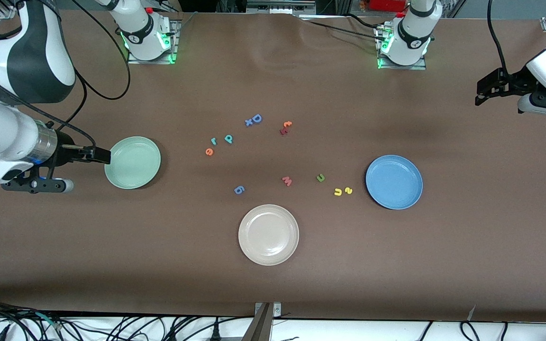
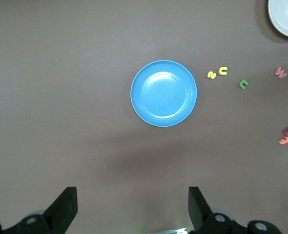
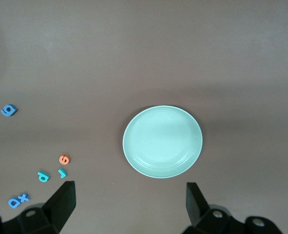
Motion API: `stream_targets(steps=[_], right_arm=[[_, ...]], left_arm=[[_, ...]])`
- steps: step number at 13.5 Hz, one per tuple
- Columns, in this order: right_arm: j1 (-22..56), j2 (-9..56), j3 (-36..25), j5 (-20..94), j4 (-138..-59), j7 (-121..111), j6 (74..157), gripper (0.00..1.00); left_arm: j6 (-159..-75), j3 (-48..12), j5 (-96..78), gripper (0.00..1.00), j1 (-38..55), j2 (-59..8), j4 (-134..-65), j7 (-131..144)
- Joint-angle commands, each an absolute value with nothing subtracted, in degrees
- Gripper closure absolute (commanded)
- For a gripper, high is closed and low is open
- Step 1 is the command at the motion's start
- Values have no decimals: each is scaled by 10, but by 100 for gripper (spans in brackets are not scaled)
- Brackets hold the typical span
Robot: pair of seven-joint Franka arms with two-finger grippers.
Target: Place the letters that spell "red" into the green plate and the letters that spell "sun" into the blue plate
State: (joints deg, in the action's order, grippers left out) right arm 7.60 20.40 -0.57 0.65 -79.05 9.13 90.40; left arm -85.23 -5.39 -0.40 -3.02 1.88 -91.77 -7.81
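Both plates empty, both grippers open: right gripper (image 1: 104, 155) by green plate (image 1: 132, 162), closer to "red" letters (image 1: 213, 141); left gripper (image 1: 484, 92) up high, "sun" letters (image 1: 334, 184) beside blue plate (image 1: 394, 182).

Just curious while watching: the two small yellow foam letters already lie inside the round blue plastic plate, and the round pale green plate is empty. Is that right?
Not quite. The two small yellow foam letters lie on the brown table beside the round blue plastic plate, not inside it; the front view shows this, and the left wrist view agrees. The round pale green plate is indeed empty.
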Motion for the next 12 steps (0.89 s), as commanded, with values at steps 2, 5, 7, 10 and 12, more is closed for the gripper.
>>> stream_targets(steps=[2, 5, 7, 10, 12], right_arm=[[73, 190, -4, 8, -806, 97, 903, 0], [73, 190, -4, 8, -806, 97, 903, 0], [73, 190, -4, 8, -806, 97, 902, 0], [73, 190, -4, 8, -806, 97, 902, 0], [73, 190, -4, 8, -806, 98, 902, 0]], left_arm=[[-845, -56, 8, 0, -30, 19, -911, -74], [-845, -54, -3, 0, -32, 18, -911, -76], [-845, -54, -19, 0, -42, 11, -912, -76], [-845, -54, -24, 0, -41, -3, -912, -82], [-842, -58, -20, 0, -35, -4, -912, -77]])
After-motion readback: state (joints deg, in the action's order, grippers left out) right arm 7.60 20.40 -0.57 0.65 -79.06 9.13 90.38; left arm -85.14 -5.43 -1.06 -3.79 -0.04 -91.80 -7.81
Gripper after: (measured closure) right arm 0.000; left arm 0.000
